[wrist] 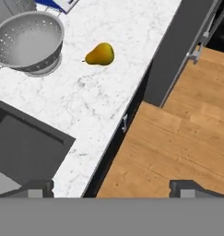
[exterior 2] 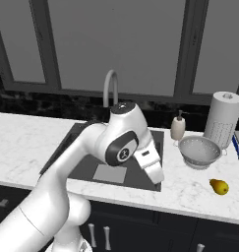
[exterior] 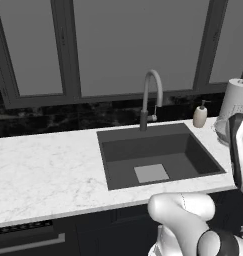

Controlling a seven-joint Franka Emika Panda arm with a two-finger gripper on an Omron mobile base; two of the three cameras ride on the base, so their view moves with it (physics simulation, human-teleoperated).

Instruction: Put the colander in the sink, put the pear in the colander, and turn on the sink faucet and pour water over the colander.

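The pincer [wrist: 111, 186] hangs spread wide and empty over the worktop's [wrist: 104, 97] front edge, beside the sink's [wrist: 21, 143] right rim. From it the colander [wrist: 28, 42] lies well off, up and left in the hand view, upright on the worktop; the pear [wrist: 100, 54] lies just beside it, apart, stem toward the colander.
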